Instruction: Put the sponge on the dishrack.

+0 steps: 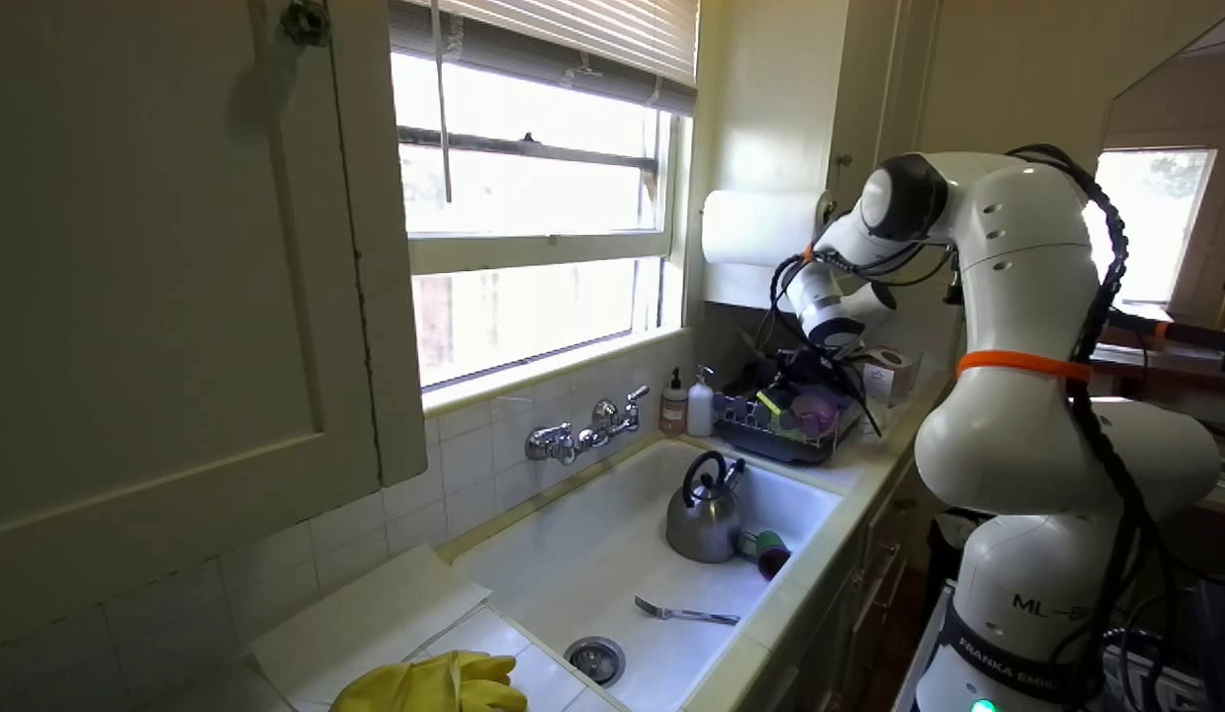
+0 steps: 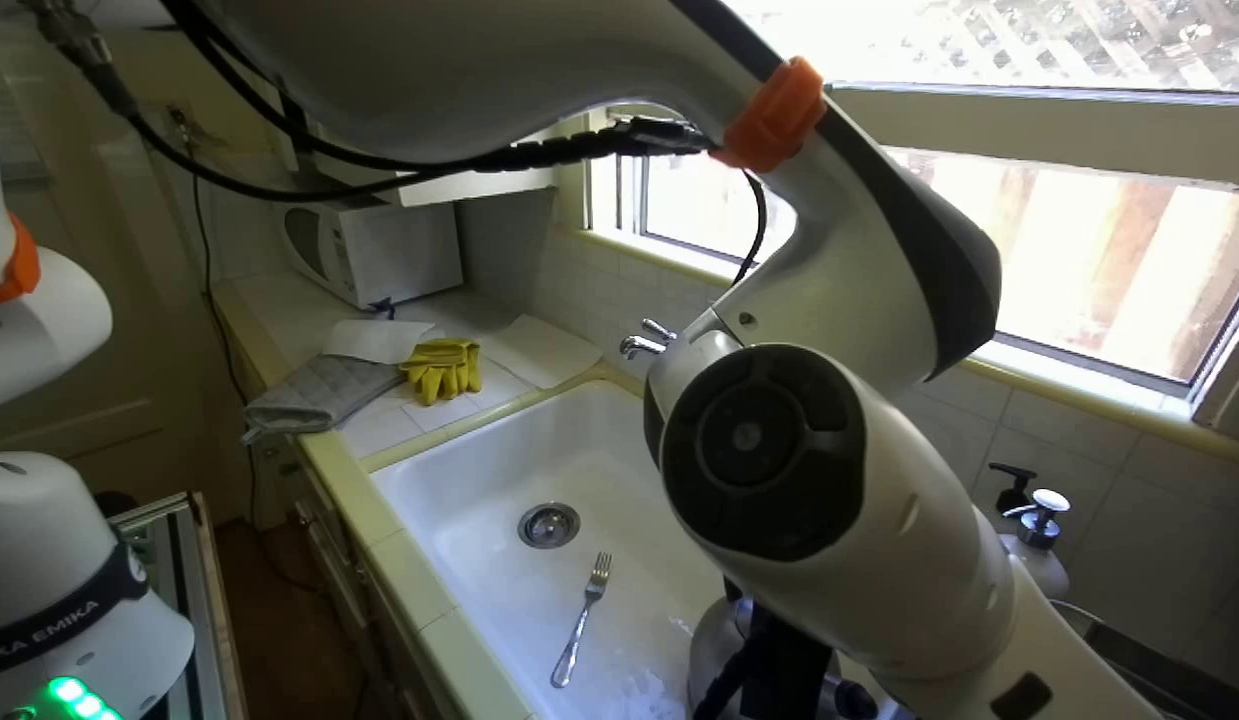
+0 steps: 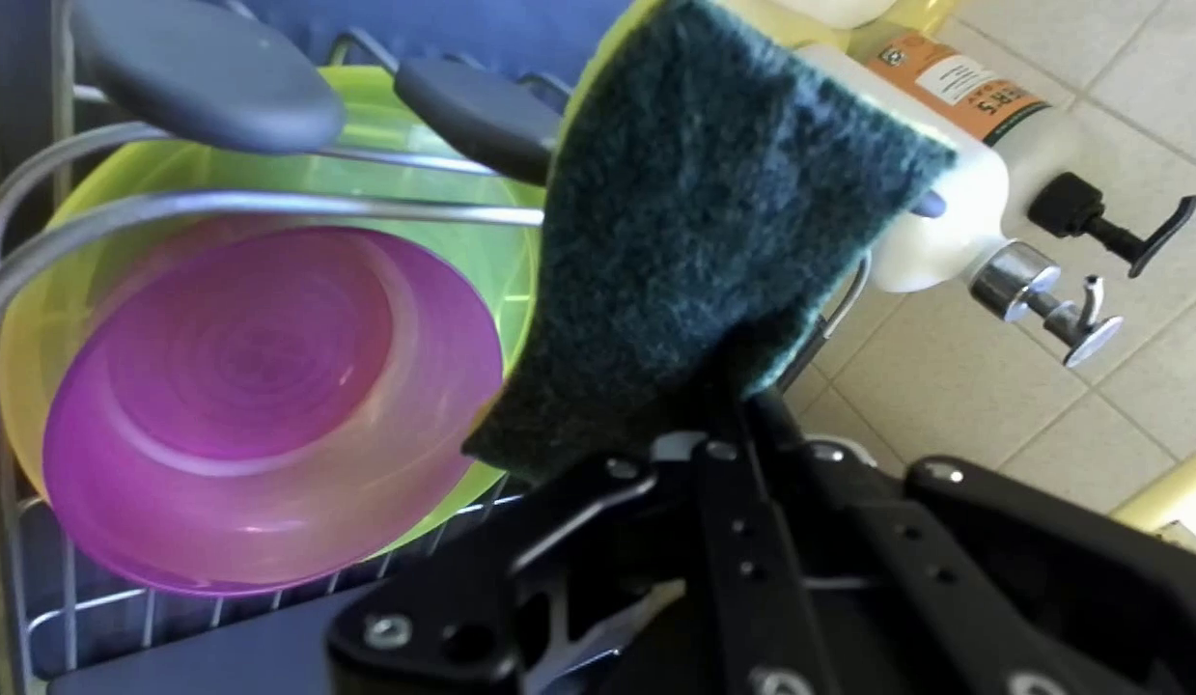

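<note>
Counter (image 2: 381, 432) beside the sink (image 1: 582, 559), window (image 1: 543, 247) above; my pincer (image 3: 737, 398) clamps the sponge (image 3: 699, 212); in an exterior view my arm (image 2: 909, 540) partly hides the kettle (image 2: 714, 652).

Your tiled counter (image 2: 381, 432) borders the sink (image 1: 572, 564): near one end of the sink you have the dishrack (image 1: 770, 448) and two pump bottles (image 1: 700, 410); by its opposite end lie yellow gloves (image 2: 442, 368), a grey oven mitt (image 2: 319, 392), a white sheet (image 2: 542, 350) and a microwave (image 2: 404, 250).
</note>
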